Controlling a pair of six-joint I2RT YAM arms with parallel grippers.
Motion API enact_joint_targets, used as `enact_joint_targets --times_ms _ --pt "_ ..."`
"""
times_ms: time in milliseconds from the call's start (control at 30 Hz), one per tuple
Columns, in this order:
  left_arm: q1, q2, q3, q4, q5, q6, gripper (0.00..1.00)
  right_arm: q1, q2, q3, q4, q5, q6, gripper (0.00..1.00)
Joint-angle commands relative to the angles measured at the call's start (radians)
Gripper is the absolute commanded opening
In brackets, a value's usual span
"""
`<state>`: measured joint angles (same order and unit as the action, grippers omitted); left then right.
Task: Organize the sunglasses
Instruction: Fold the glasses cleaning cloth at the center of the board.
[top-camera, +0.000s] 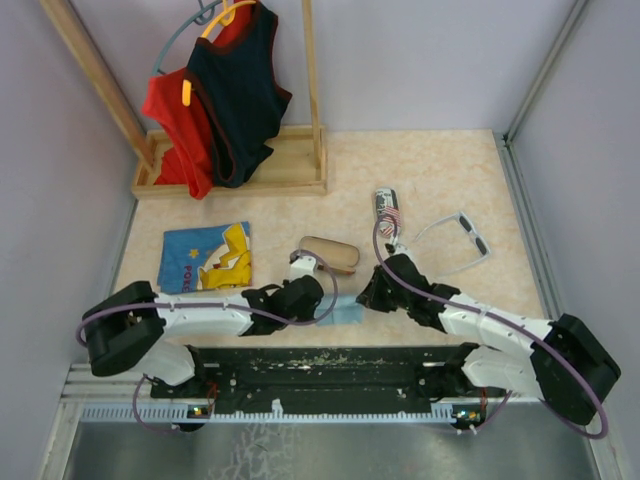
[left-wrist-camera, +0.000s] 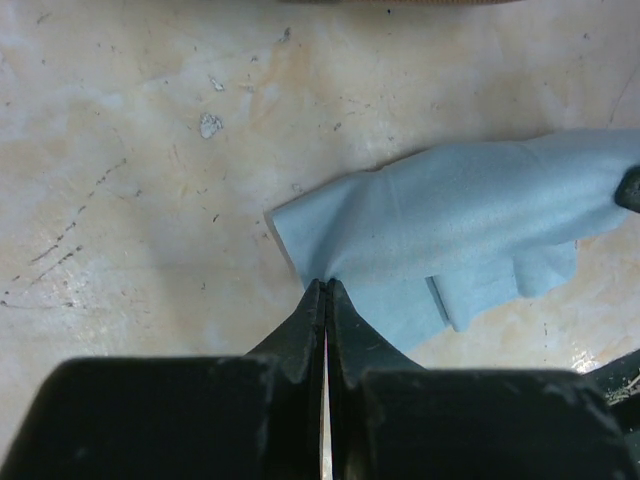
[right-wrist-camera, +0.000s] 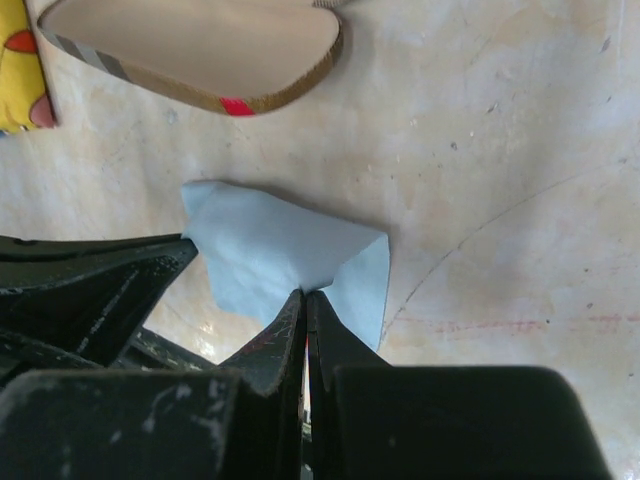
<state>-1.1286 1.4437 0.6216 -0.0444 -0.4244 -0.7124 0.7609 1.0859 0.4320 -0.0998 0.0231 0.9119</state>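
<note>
Blue is the colour in play: the light-blue cloth (left-wrist-camera: 470, 230) is pinched from both sides. The left claw (left-wrist-camera: 325, 290) is clamped tight on one edge, and the right claw (right-wrist-camera: 305, 295) is closed on the opposite edge, with only a sliver of fabric in each grip. It looks like a fold or a straighten-out. The trick is to move both arms together, level and low, keeping the cloth gently taut. Tug too hard and those thin pinches may slip. Steer clear of the plaid case (right-wrist-camera: 200, 45) just beyond it. Meanwhile the white-grey sunglasses (top-camera: 470, 232) lie untouched on the worktop (top-camera: 440, 160), off to the right beside the flag-print case (top-camera: 387, 210). The dark pair I cannot spot.
</note>
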Motion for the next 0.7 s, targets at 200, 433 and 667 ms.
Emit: enact_joint_targets --times_ms 200,433,667 --pt "-0.031 -0.05 -0.019 -0.011 0.042 -0.022 0.01 -0.011 -0.052 -0.045 -0.008 -0.048 -0.019 0.0" --pt "-0.061 -0.08 -0.026 -0.044 0.034 -0.049 0.01 -0.011 -0.079 -0.042 -0.069 -0.059 -0.035 0.0" --pt "-0.078 -0.081 -0.034 -0.05 0.03 -0.059 0.01 -0.012 -0.064 -0.058 -0.073 -0.079 -0.05 0.0"
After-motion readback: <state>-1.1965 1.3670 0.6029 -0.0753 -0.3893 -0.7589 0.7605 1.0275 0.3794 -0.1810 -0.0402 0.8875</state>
